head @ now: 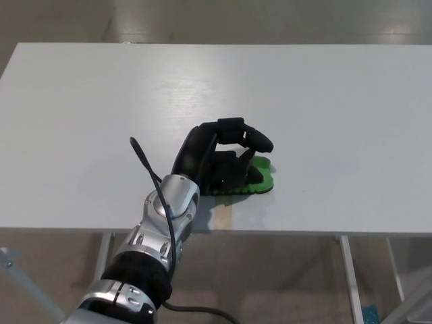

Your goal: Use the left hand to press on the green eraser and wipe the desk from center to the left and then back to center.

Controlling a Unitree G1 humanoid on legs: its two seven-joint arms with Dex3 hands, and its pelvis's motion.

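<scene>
A flat green eraser (262, 177) with a wavy edge lies on the white desk (337, 101), near the front edge and a little right of centre. My left hand (219, 158) lies on top of it, coming in from the lower left. The thumb and lower fingers press down on the eraser's left part, while the upper fingers (253, 137) arch over it. Only the eraser's right end and front rim show; the rest is hidden under the hand. My right hand is out of the picture.
The desk's front edge (304, 233) runs just below the eraser. A black cable (145, 162) loops off my left wrist. Under the desk are its legs (351, 277) and the floor.
</scene>
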